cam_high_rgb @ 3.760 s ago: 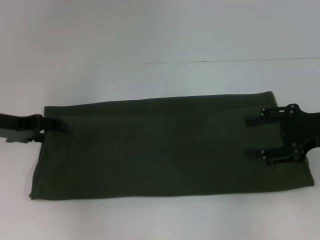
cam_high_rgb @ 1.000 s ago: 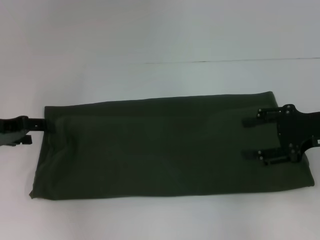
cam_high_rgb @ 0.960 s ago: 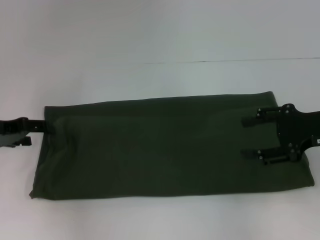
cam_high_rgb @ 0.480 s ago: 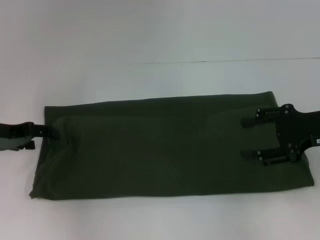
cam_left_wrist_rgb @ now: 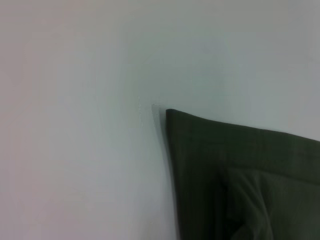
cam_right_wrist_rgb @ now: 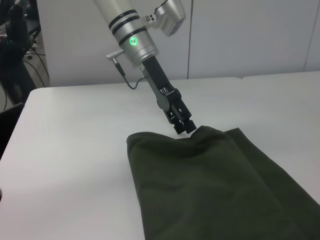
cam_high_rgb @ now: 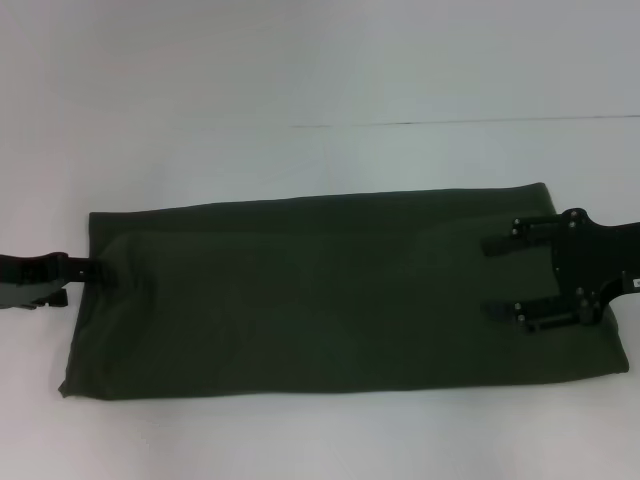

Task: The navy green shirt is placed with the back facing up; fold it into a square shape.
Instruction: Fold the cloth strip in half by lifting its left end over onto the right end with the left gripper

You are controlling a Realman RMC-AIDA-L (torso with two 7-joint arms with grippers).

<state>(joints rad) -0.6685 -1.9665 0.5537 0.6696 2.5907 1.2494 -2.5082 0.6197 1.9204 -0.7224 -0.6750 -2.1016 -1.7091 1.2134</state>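
The navy green shirt [cam_high_rgb: 340, 295] lies folded long on the worktop [cam_high_rgb: 300, 80]; the left gripper [cam_high_rgb: 88, 268] rests open at its left edge. The right gripper [cam_high_rgb: 505, 278] hovers over its right end, fingers [cam_high_rgb: 500, 243] spread.

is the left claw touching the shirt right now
Touching. The right wrist view shows the left claw touching the shirt edge, fabric raised into a small peak at its tips; the head view agrees.

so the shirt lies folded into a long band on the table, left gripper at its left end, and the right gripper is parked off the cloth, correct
Not quite. The head view shows the right gripper over the shirt's right end, fingers spread, not off the cloth. The rest holds: a long band on the table, left gripper at its left end.
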